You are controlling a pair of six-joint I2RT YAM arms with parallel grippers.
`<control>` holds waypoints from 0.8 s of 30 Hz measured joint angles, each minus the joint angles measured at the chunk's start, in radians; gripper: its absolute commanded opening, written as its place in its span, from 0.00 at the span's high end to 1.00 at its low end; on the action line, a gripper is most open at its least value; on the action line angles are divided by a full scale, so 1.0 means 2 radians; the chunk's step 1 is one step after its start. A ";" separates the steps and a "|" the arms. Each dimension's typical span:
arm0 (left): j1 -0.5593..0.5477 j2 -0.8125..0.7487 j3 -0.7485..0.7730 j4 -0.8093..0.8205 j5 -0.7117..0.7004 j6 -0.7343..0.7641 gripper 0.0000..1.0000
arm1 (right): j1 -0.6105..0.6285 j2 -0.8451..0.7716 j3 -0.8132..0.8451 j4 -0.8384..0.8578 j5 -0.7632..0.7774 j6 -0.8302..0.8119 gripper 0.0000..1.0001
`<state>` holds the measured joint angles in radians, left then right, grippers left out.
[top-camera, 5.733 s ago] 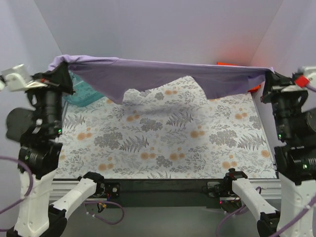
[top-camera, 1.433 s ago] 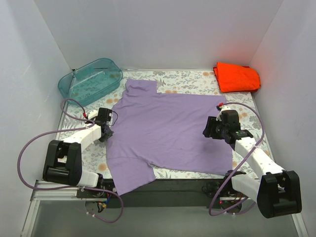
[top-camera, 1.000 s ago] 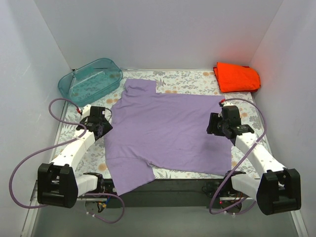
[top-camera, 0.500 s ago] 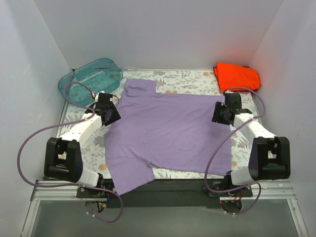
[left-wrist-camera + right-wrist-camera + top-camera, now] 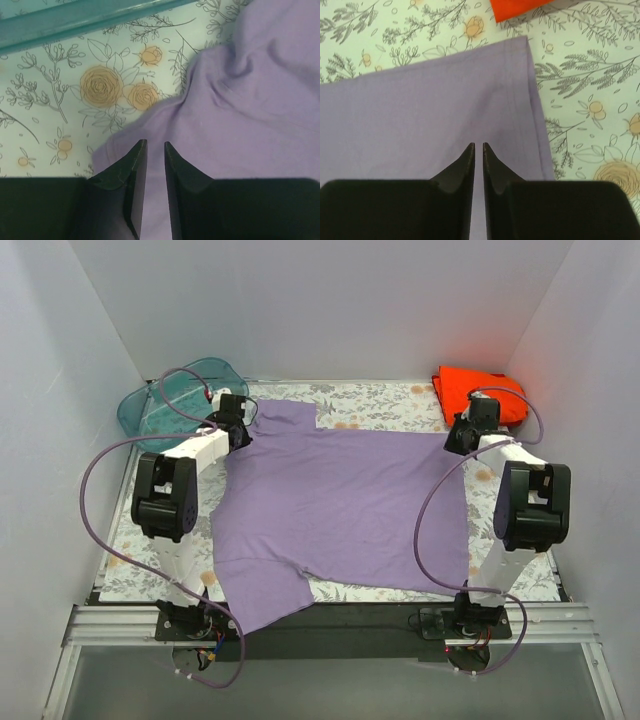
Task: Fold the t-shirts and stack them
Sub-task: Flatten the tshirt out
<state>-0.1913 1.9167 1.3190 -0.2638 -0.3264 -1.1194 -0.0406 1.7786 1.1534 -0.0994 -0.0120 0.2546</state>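
Because the purple shirt (image 5: 340,500) is thin, soft cloth, it will be light to lift, but it will flop and bunch up if it is held in only one spot. It lies spread out flat in the middle of the bench (image 5: 520,540). One sleeve points to the upper left of the top view. The other sleeve is at the lower left, where it seems to hang a little over the front edge. Its straight bottom hem runs down the right side.

The orange shirt (image 5: 480,390) sits folded in the upper right corner. It is near the purple one but apart from it. The tub (image 5: 165,400) is at the upper left.

The left hand (image 5: 154,143) is low over the edge of the cloth by the upper sleeve. Its fingers are close together with only a thin slit, and the cloth below shows between them. The cloth there is puffed into soft bumps, so it should be easy to pinch.

The right hand (image 5: 478,145) is over the top right corner, just inside the sewn hem. Its fingers are pressed almost shut and hold nothing. The cloth there is smooth and flat, so it may be harder to pick up. A finger may need to slide under the edge first.

The best places to hold look like the two far corners, one for each hand. Lifting both at once should keep the fold straight. The cloth may slip over the smooth bench, so a slow pull seems wise.
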 measured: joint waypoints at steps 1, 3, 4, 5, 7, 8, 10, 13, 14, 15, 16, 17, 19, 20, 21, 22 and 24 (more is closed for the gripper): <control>0.000 0.011 0.007 0.002 -0.005 0.004 0.81 | -0.003 0.007 0.007 0.004 -0.002 0.001 0.84; 0.000 0.029 0.017 0.006 -0.015 0.012 0.82 | -0.009 0.024 0.023 0.011 -0.006 0.003 0.83; 0.000 0.036 0.018 0.006 -0.021 0.015 0.82 | -0.013 0.034 0.031 0.015 -0.009 0.006 0.82; 0.000 0.041 0.018 0.005 -0.026 0.017 0.82 | -0.016 0.043 0.038 0.020 -0.011 0.008 0.82; 0.000 0.048 0.018 0.005 -0.034 0.021 0.82 | -0.022 0.065 0.049 0.032 -0.019 0.017 0.79; 0.000 0.051 0.018 0.004 -0.038 0.022 0.82 | -0.026 0.078 0.054 0.038 -0.024 0.023 0.79; 0.000 0.054 0.018 0.003 -0.044 0.023 0.82 | -0.036 0.100 0.058 0.042 -0.030 0.034 0.78; 0.000 0.056 0.018 0.002 -0.052 0.025 0.82 | -0.057 0.118 0.059 0.051 -0.042 0.057 0.76; 0.000 0.058 0.018 0.002 -0.055 0.024 0.82 | -0.063 0.118 0.059 0.051 -0.046 0.062 0.75; 0.000 0.061 0.018 0.001 -0.058 0.024 0.82 | -0.071 0.118 0.057 0.051 -0.049 0.069 0.75; 0.000 0.064 0.018 -0.001 -0.060 0.024 0.82 | -0.077 0.119 0.056 0.052 -0.055 0.076 0.75; 0.000 0.068 0.018 -0.003 -0.064 0.021 0.82 | -0.081 0.119 0.055 0.052 -0.058 0.081 0.75; 0.000 0.068 0.019 -0.006 -0.067 0.018 0.82 | -0.092 0.119 0.051 0.056 -0.063 0.092 0.74; 0.000 0.068 0.019 -0.007 -0.067 0.016 0.82 | -0.095 0.119 0.049 0.060 -0.066 0.095 0.74; 0.000 0.068 0.019 -0.008 -0.068 0.014 0.82 | -0.098 0.119 0.047 0.063 -0.069 0.098 0.73; 0.000 0.068 0.019 -0.009 -0.068 0.011 0.82 | -0.102 0.119 0.046 0.064 -0.074 0.104 0.73; 0.000 0.068 0.019 -0.011 -0.071 0.005 0.82 | -0.108 0.119 0.045 0.065 -0.078 0.109 0.73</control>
<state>-0.1917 2.0525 1.3575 -0.2852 -0.4679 -1.1088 -0.2565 2.0159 1.2442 0.0299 -0.1684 0.4725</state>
